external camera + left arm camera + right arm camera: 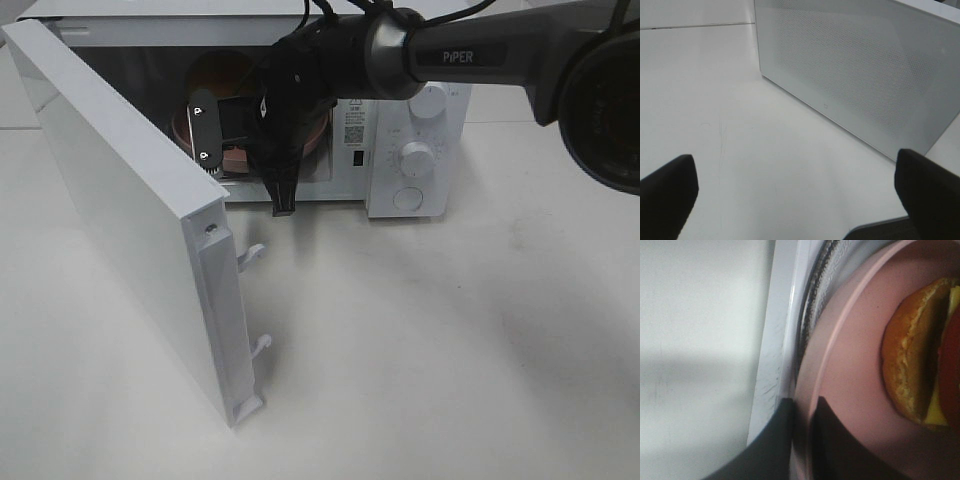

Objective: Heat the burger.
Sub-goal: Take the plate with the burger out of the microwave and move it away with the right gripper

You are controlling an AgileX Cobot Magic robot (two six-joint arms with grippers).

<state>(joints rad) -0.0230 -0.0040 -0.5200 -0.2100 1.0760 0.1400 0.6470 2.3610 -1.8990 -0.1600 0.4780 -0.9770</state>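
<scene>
We see the brown-bunned burger [922, 352], with red and yellow layers, lying on a flat pink round plate [850, 370] inside the white microwave oven [420, 130], whose wide white door [130, 215] stands swung open over the pale worktop [450, 350]. Our right gripper [801, 412] is clenched on the plate's rim at the oven mouth. Our left gripper [795, 195] hangs released above the worktop, beside the door.

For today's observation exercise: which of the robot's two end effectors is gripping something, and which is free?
The right end effector pinches the pink plate rim inside the microwave; the left end effector hangs open over bare table.
</scene>
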